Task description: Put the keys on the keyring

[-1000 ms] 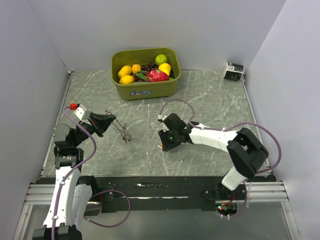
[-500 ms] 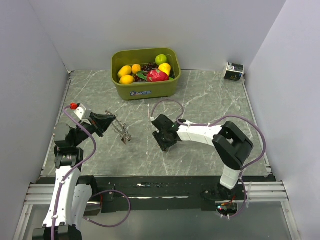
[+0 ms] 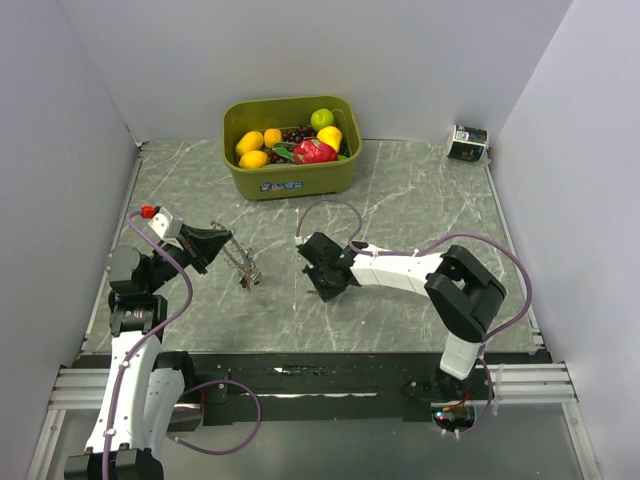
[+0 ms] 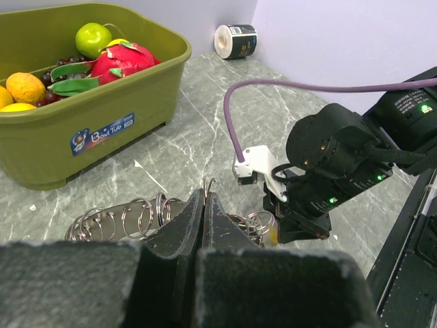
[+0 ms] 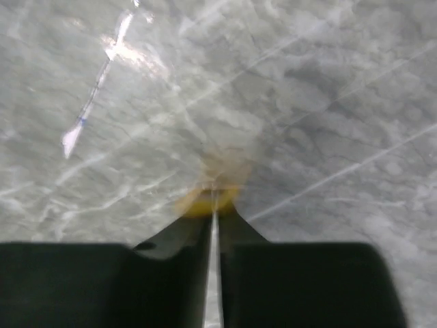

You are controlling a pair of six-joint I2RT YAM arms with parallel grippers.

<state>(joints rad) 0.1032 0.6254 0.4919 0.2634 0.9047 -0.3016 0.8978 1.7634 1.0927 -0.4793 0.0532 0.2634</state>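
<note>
Two grips: the left hand (image 4: 205,199) clamps the keyring (image 4: 123,220), the right hand (image 5: 213,206) nips a yellow key (image 5: 194,203)

A green fruit tub (image 3: 290,180) and small can (image 3: 468,143) rest on marble table (image 3: 420,205).

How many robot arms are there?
2. The left arm, on the left, holds a string of keyrings; the right arm reaches in from the right, pinching a yellow key.

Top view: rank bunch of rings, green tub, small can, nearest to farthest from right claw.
From the right claw, shut on a yellow key:
1. bunch of rings, left, in the left claw
2. green tub, back centre
3. small can, far-right corner
</note>
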